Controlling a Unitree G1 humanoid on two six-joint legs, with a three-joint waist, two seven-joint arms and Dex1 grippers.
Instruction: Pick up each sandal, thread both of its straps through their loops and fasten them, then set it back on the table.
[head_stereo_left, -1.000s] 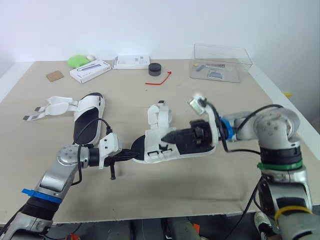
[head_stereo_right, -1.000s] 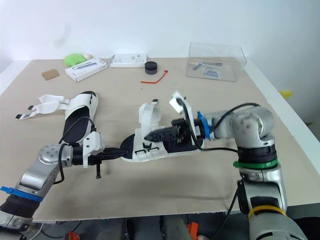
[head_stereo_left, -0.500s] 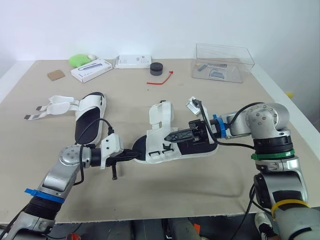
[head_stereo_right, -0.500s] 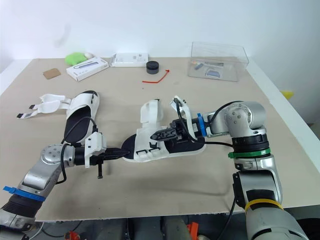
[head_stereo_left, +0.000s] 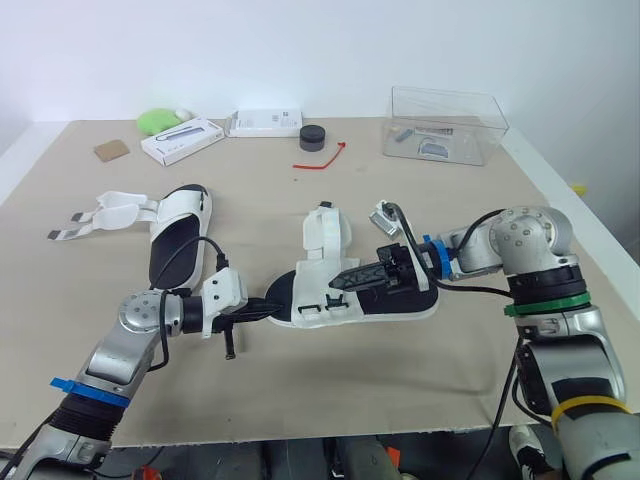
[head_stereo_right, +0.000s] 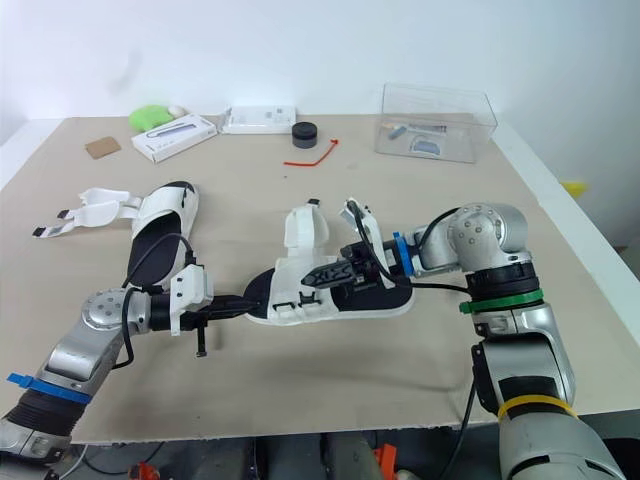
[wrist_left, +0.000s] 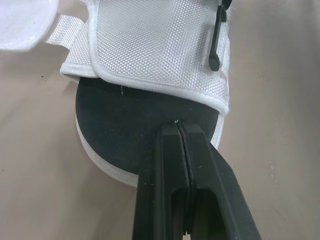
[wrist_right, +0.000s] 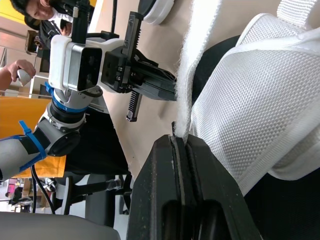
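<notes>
Second sandal (head_stereo_left: 180, 225) lies apart at left. Right gripper (head_stereo_left: 345, 279) pinches the strap (wrist_right: 196, 65) of the middle sandal (head_stereo_left: 318, 300); closed left gripper (head_stereo_left: 268, 309) touches its toe.

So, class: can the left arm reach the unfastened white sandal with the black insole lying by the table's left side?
Probably yes: the way to the left-hand sandal looks free, and the left gripper only touches the middle white sandal.

You have bare table (head_stereo_left: 340, 385) along the near edge, centre sandal (head_stereo_left: 320, 293) blocking the middle, second sandal (head_stereo_left: 172, 245) crowding your left, white boxes (head_stereo_left: 181, 141), black puck (head_stereo_left: 311, 137) and clear bin (head_stereo_left: 445, 125) lining the far edge.
</notes>
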